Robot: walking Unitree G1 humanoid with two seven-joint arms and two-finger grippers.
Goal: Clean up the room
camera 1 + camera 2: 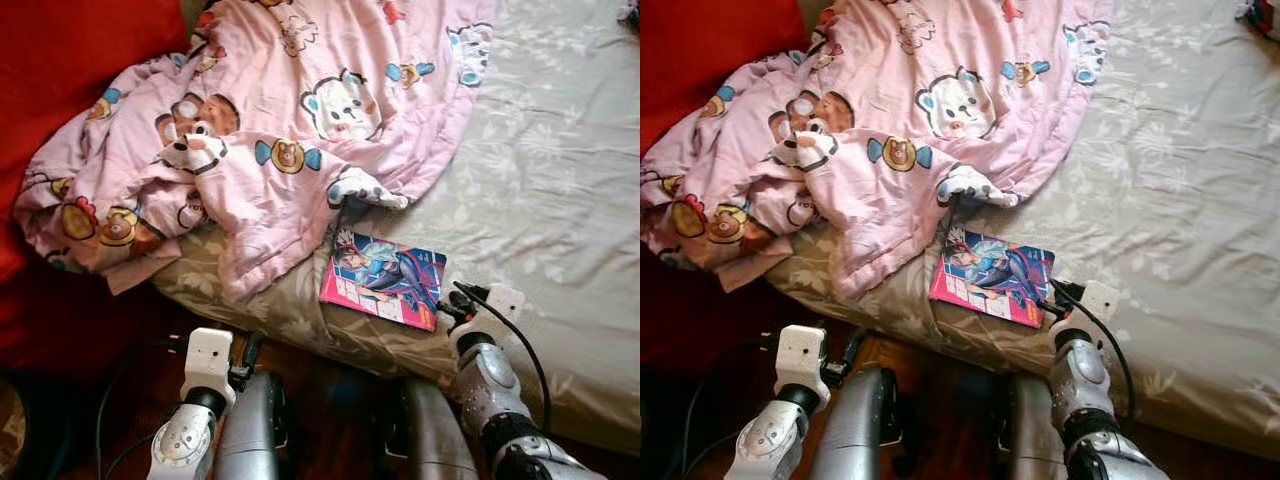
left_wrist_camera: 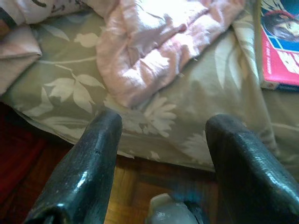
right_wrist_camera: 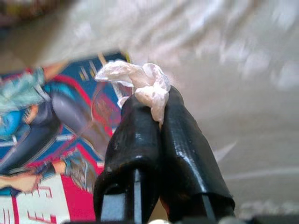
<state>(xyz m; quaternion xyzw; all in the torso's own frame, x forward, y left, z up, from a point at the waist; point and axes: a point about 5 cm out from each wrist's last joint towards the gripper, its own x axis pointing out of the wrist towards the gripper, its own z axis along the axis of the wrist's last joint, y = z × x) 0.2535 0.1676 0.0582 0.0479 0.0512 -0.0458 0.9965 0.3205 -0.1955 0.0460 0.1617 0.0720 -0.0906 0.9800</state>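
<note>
A rumpled pink cartoon-print blanket [image 1: 270,130] lies heaped across the left half of the bed [image 1: 560,180], above the left gripper [image 2: 159,154], which hangs with fingers spread wide at the mattress edge. Just right of it, a magazine [image 1: 385,280] rests flat near the bed's front edge, long axis running left to right and slightly downhill. Beside its right end, the right gripper [image 3: 156,109] is pinched tight on a scrap of crumpled white tissue [image 3: 135,81]; judging by the unmade bed, the cleanup looks barely begun.
</note>
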